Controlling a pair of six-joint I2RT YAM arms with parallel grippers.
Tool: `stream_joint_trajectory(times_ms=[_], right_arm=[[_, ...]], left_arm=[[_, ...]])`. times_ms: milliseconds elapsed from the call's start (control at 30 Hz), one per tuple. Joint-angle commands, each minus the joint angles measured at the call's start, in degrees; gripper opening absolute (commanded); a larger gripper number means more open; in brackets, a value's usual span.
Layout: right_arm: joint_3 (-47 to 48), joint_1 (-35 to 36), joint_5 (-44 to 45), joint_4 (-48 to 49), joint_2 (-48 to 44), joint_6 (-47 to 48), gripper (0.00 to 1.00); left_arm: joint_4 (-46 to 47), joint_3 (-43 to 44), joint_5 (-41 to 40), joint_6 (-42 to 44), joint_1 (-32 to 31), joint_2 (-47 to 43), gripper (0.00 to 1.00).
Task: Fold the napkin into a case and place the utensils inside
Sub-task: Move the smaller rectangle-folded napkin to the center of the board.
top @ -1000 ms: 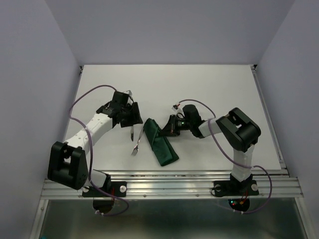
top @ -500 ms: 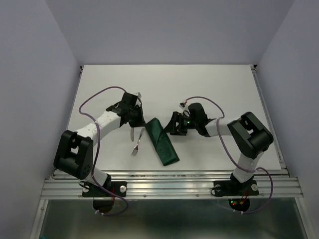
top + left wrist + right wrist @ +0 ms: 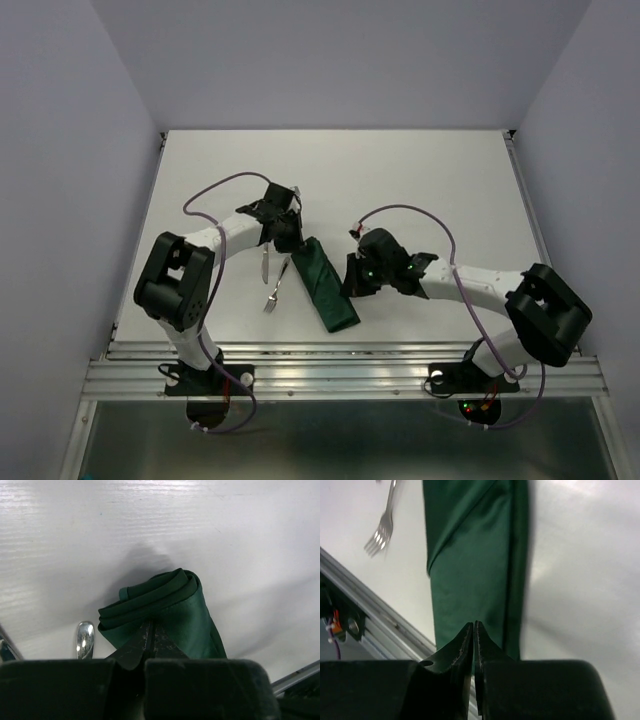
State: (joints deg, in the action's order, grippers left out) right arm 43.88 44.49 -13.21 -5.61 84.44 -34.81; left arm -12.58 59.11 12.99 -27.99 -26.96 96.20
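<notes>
Right pincer (image 3: 473, 625) first, since it works nearest my base: its fingers are pressed together, tips low over the near half of the napkin (image 3: 470, 565). My own black fingers hide the cloth right under the tips, so I cannot tell whether any fold is nipped between them. The metal rail (image 3: 380, 622) runs along the table edge just past the napkin's near end, which my wrist view cuts off.

The napkin is folded into a long narrow strip lying aslant on the table (image 3: 430, 190). Its inside is closed to all my views. Both pieces of cutlery lie on the bare table to its left. The fork (image 3: 381, 532) is near the strip with its tines toward the rail and is blurred in the wrist view. The knife (image 3: 264, 262) lies a little farther off.

At the far end, my left pincer (image 3: 150, 630) is clamped tight on the napkin's layered end, which bunches up to the tips. A rounded silver handle end (image 3: 85, 639) shows beside it, but I cannot tell which piece it belongs to.

Against half a second ago, my right pincer has slid nearer along the strip's right edge and my left has reached its far end. The fork and knife lie as before.
</notes>
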Motion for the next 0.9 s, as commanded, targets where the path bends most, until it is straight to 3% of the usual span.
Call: stream_joint_trajectory(times_ms=[0,233,633,867], right_arm=[[-1.42,5.60,7.41,-5.90,-2.18,-4.64,0.09],[-2.31,8.42,11.45,-6.87,2.12,-9.31,0.06],[1.47,8.42,31.04,-14.52,9.32,-9.05,0.05],[6.30,3.16,38.69,-15.49,13.90,-5.63,0.05]], left_arm=[[1.68,3.37,-1.22,-0.22,-0.11,2.66,0.00],[2.21,5.48,-1.04,-1.01,-0.20,4.61,0.00],[3.70,8.38,-0.60,-1.19,-0.20,9.79,0.00],[1.42,18.48,-1.92,1.00,-0.37,15.85,0.00]])
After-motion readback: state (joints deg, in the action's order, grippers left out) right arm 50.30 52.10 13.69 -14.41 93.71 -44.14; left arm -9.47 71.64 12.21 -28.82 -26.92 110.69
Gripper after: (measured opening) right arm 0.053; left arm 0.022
